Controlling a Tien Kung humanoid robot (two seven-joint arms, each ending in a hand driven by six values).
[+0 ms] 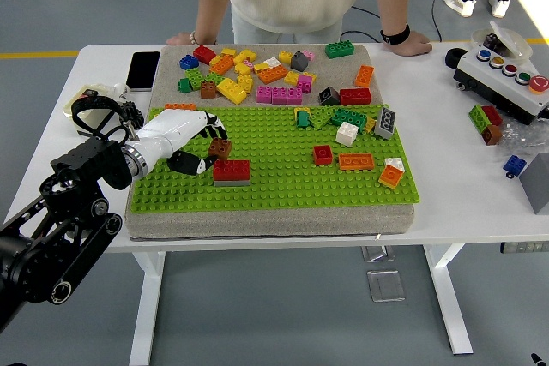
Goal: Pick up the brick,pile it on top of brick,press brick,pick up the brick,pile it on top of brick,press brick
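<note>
My left hand (206, 150) is over the left part of the green baseplate (283, 186), its fingers shut on a small brown brick (220, 148). That brick hangs just above and left of a red brick (231, 170) stacked on a grey one (232, 183). A heap of loose coloured bricks (257, 75) lies at the back of the grey mat. More bricks stand on the plate's right half: a red one (322, 154), an orange one (355, 161), a white one (346, 134).
A person stands at the far side with both hands (407, 41) resting on the table edge. A black phone (143, 69) lies at the back left. A button box (506, 75) and a few bricks (485, 120) sit at the right.
</note>
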